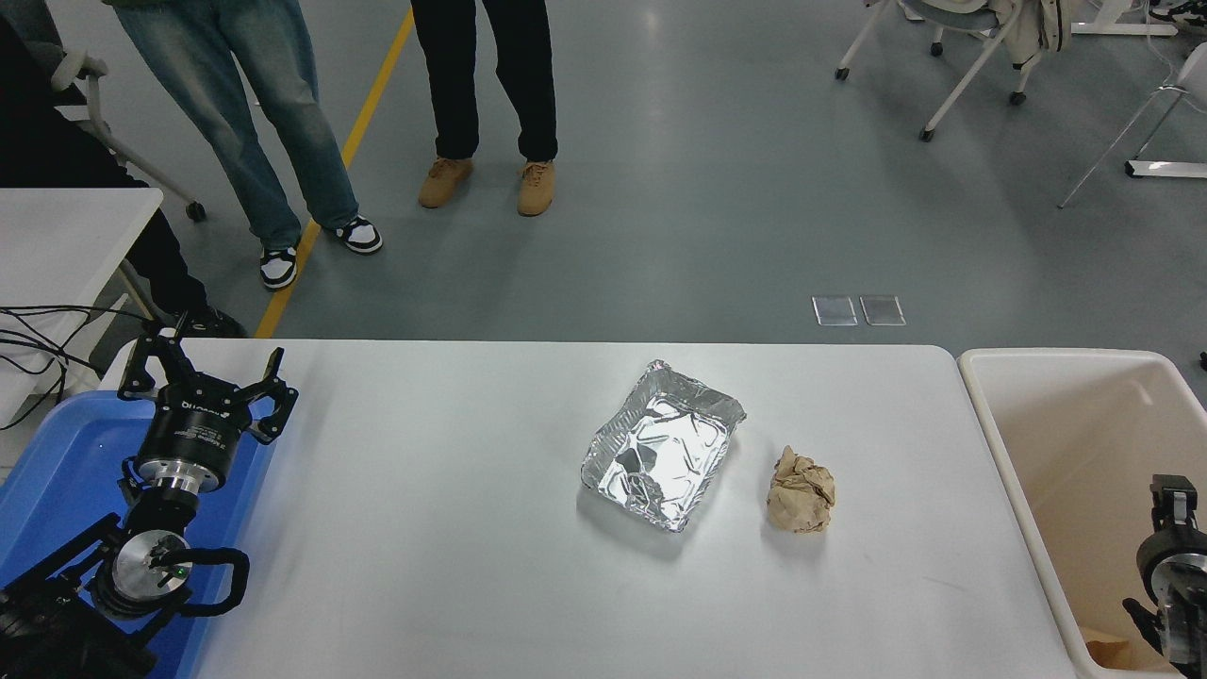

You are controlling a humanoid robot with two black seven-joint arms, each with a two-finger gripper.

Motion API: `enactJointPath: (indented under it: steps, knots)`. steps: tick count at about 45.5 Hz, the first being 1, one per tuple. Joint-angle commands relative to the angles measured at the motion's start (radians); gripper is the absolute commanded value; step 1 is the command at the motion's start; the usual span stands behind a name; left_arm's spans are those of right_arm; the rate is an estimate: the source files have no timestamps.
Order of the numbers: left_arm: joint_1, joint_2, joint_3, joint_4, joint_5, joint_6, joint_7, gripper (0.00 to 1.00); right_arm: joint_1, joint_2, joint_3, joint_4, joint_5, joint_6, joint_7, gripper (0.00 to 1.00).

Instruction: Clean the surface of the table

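Note:
The white table surface (453, 528) holds a crumpled foil tray (662, 455) near the middle and a brown crumpled paper ball (801, 490) just to its right. My right gripper (1169, 505) is at the lower right edge, over the cream bin (1056, 415), well right of the paper ball. Nothing shows in its grasp, and I cannot see whether it is open or shut. My left gripper (203, 372) is open and empty, parked at the lower left over the blue bin (57, 453).
A scrap of brown paper (1103, 651) lies in the cream bin's near corner. A smaller white table (66, 236) with cables stands at the left. Two people's legs (283, 123) stand beyond the far edge. Chairs stand at the back right.

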Motion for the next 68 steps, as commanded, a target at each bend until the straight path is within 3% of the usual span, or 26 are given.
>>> enactJointPath:
  steps: [1, 12, 24, 36, 54, 68]
  knots:
    - [0.000, 0.000, 0.000, 0.000, 0.000, 0.000, 0.000, 0.99, 0.005, -0.007, 0.005, 0.001, 0.002, 0.010, -0.019, 0.98]
    - [0.000, 0.000, 0.000, 0.000, 0.000, 0.000, 0.000, 0.99, 0.035, -0.022, 0.021, 0.001, 0.011, 0.037, -0.022, 0.98]
    - [-0.001, 0.000, 0.000, 0.000, 0.001, 0.000, 0.000, 0.99, 0.106, -0.068, 0.025, 0.004, 0.206, 0.105, -0.022, 0.98]
    - [0.000, 0.000, 0.000, 0.000, 0.000, 0.000, 0.000, 0.99, 0.149, -0.079, 0.016, 0.040, 0.201, 0.132, -0.013, 0.98]
    - [0.000, 0.000, 0.000, 0.000, 0.000, 0.000, 0.000, 0.99, 0.124, -0.097, 0.237, 0.538, 0.201, 0.132, -0.004, 0.99]
    - [0.000, 0.000, 0.000, 0.000, 0.000, 0.000, 0.000, 0.99, 0.160, -0.014, 0.249, 0.632, 0.189, 0.215, 0.022, 0.99]
